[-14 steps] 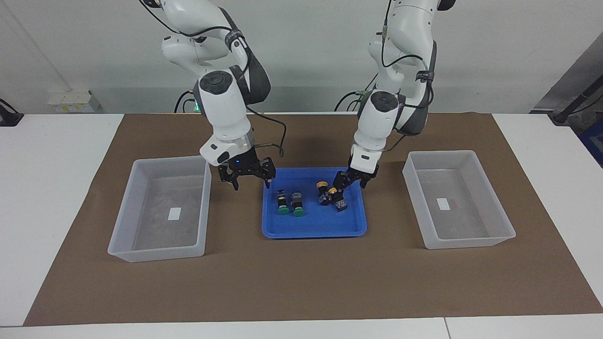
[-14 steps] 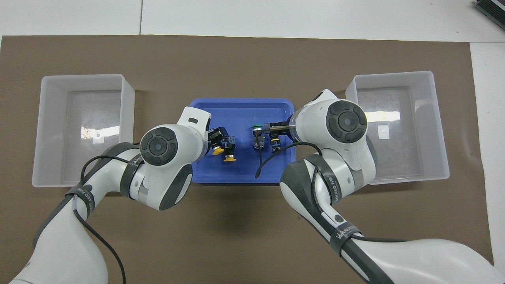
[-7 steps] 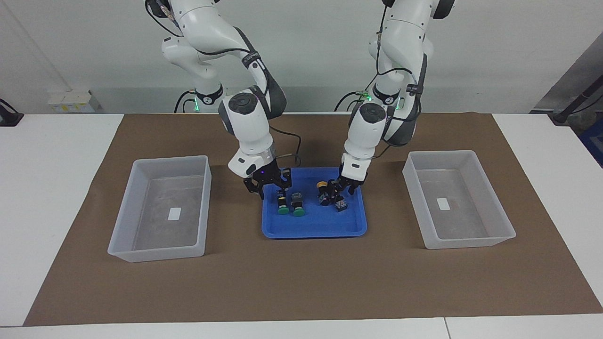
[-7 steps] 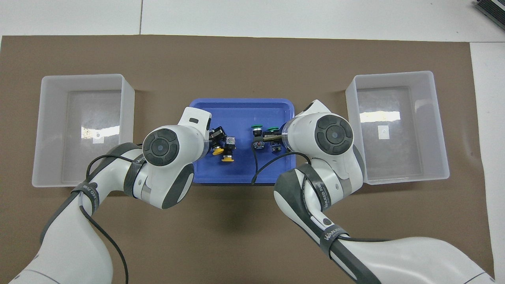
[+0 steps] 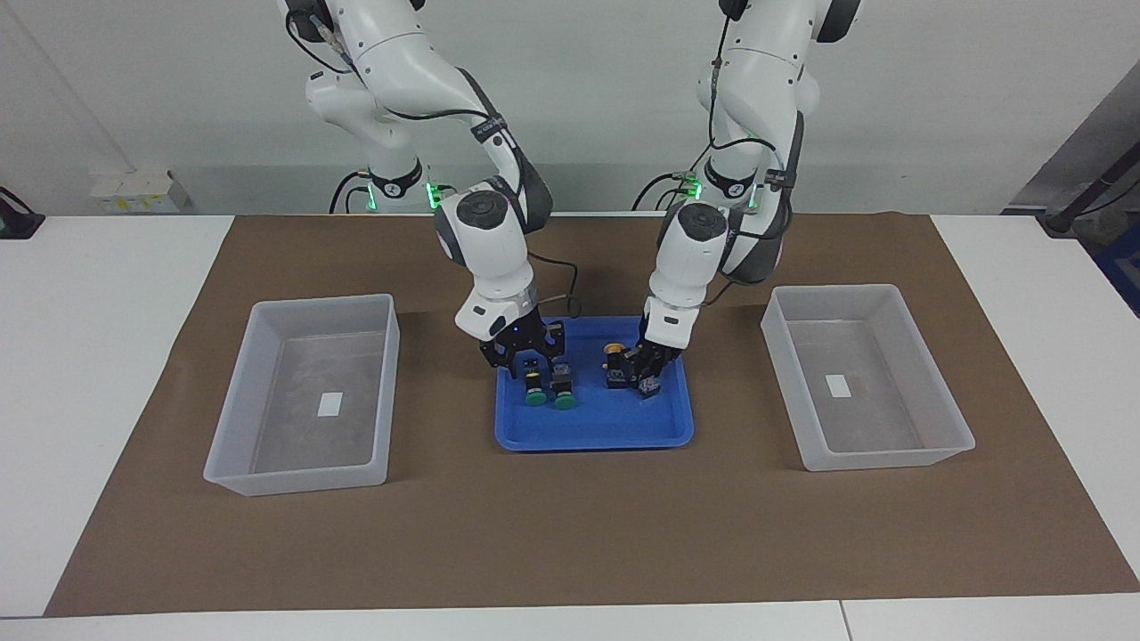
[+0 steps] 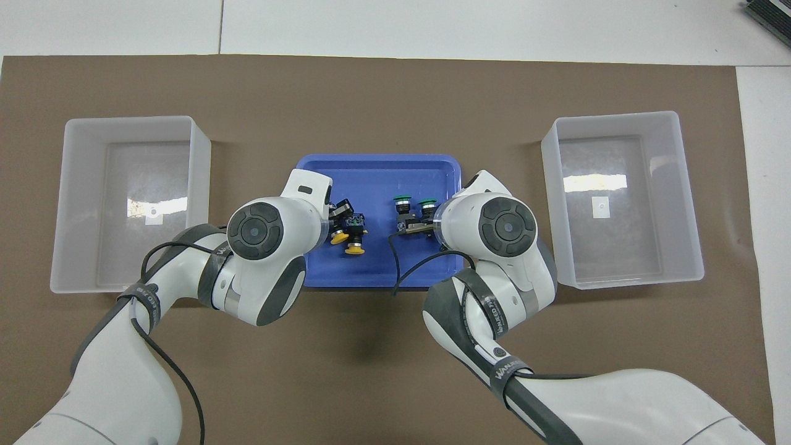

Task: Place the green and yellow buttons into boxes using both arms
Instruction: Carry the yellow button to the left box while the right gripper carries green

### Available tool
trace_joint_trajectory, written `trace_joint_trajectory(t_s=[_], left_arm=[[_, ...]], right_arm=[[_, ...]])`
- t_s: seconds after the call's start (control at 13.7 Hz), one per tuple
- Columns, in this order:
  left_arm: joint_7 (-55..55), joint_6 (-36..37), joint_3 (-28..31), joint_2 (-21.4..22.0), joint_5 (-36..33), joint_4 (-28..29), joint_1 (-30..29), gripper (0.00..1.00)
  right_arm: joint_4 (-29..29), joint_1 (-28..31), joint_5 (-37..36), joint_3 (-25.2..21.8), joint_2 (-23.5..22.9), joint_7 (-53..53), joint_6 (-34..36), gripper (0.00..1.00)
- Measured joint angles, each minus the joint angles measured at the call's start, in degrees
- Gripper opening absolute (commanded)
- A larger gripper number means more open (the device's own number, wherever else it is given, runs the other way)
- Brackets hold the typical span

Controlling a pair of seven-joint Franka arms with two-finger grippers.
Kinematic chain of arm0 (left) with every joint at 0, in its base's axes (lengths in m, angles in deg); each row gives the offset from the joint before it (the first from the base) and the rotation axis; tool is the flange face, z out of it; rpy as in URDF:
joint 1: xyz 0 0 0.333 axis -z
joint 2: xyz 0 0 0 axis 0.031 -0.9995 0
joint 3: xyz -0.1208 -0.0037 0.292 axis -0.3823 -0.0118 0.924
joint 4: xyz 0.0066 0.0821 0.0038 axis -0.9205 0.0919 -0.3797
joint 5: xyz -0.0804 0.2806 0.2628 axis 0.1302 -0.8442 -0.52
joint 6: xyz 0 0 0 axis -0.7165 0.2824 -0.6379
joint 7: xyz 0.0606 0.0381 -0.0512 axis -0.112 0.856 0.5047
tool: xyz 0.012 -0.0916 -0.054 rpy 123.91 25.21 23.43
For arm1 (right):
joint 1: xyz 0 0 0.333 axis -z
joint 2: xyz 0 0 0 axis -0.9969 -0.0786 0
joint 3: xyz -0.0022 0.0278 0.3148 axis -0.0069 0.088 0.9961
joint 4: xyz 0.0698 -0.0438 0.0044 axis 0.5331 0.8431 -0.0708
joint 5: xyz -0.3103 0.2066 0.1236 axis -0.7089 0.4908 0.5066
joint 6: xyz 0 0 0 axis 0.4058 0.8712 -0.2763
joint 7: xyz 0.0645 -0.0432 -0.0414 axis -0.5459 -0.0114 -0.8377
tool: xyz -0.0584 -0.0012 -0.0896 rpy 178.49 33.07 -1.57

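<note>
Two green buttons [image 5: 535, 398] [image 6: 402, 199] lie side by side in the blue tray [image 5: 597, 436], toward the right arm's end. Two yellow buttons [image 5: 609, 348] [image 6: 353, 248] lie toward the left arm's end. My right gripper [image 5: 525, 363] is open, low in the tray, with its fingers down around the bodies of the green buttons. My left gripper [image 5: 643, 374] is down at the yellow button farther from the robots and has closed on its body. Both boxes [image 5: 325, 303] [image 5: 833, 289] hold only a white sticker. In the overhead view the wrists hide both grippers.
The tray [image 6: 377, 164] sits mid-table on a brown mat, between the two boxes [image 6: 130, 120] [image 6: 618, 115]. White table surrounds the mat. A cable loops from the right wrist over the tray's near edge.
Both grippers came down into the tray. The right one moved down and a little sideways, onto the green buttons. The left one dropped onto the yellow buttons.
</note>
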Motion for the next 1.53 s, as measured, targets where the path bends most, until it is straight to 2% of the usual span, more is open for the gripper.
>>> trace_joint_trajectory(t_s=[0.07,0.22,0.29,0.36,0.44,0.51,0.73,0.95,1.09,1.24,1.53], left_arm=[[0.0,0.0,0.0,0.0,0.0,-0.02,0.01,0.03],[0.0,0.31,0.03,0.0,-0.07,-0.13,0.03,0.0],[0.0,1.02,0.06,0.0,-0.38,-0.36,0.04,0.0],[0.0,2.93,0.16,0.01,-0.84,-1.07,0.04,0.0],[0.0,5.57,0.3,0.09,-1.19,-2.26,0.04,0.0],[0.0,8.59,0.5,0.35,-1.32,-3.99,0.02,0.0],[-0.11,15.63,1.11,2.81,-1.48,-8.27,-1.3,0.0],[-2.02,20.97,1.35,6.05,-1.74,-9.82,-4.45,0.0],[-6.68,23.77,1.38,7.38,-1.88,-10.16,-7.3,0.0],[-14.76,27.0,1.48,8.6,-1.88,-10.24,-11.16,0.0],[-31.54,30.79,1.56,9.45,-0.46,-11.72,-19.73,0.0]], right_arm=[[0.33,0.0,-0.02,0.0,0.0,0.0,-0.27,0.62],[1.46,0.0,-0.04,0.0,-0.02,0.0,-1.39,0.58],[2.0,0.0,-0.04,0.0,-0.02,0.0,-1.83,0.5],[2.5,0.0,-0.04,0.0,-0.03,-0.01,-2.35,0.37],[2.75,0.0,-0.04,0.0,-0.02,-0.01,-2.59,0.14],[2.87,0.0,-0.05,0.0,-0.02,-0.01,-2.68,0.0],[2.91,0.0,-0.04,-0.01,-0.02,0.94,-2.79,0.0],[2.58,0.06,-0.05,-0.11,0.65,3.85,-2.93,0.0],[2.15,0.65,-0.05,-0.3,3.5,5.97,-0.51,0.0],[1.68,2.86,-0.05,-0.58,8.19,6.39,5.21,0.0],[1.72,11.93,-0.4,-0.73,15.07,1.36,12.68,0.0]])
